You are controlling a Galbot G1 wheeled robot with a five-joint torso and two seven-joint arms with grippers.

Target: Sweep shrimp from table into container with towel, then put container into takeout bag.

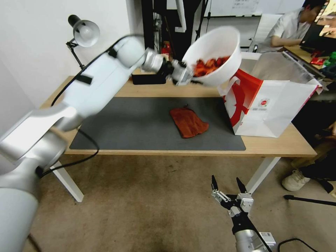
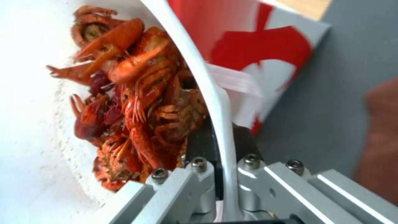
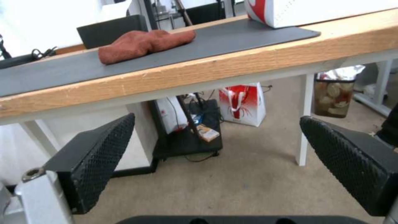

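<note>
Spill risk is the big one here imo. Going left to right in the head view: left tool [image 1: 185,74] is pinched on the rim of the bowl [image 1: 224,42], holding it up in the air above the counter [image 1: 280,145], tilted hard so the open side faces the camera. Shrimp [image 1: 209,65] are all slumped down against the low wall next to the tool. Tilt it any more and they'd likely slide out over that rim onto the mat [image 1: 140,122]. It's also a thin rim grip on one side only, so the bowl could twist or slip in the jaws.

Towel [image 1: 189,122] lies flat mid-mat, well clear. Bag [image 1: 276,108] stands at the right end, mouth open, with the bowl just beside its near top edge. A handle [image 1: 232,87] sits right under the bowl, so I'd guess it could snag or knock the bag over on the way in.

Right tool [image 1: 229,187] hangs parked at about counter level, fingers spread wide, holding nothing.

Left wrist view shows what the head one can't: the rim [image 2: 215,102] running between the clamped jaws, shrimp [image 2: 136,102] piled right up against it. Right wrist view gives the towel [image 3: 141,45] at a low angle from just above the counter.
</note>
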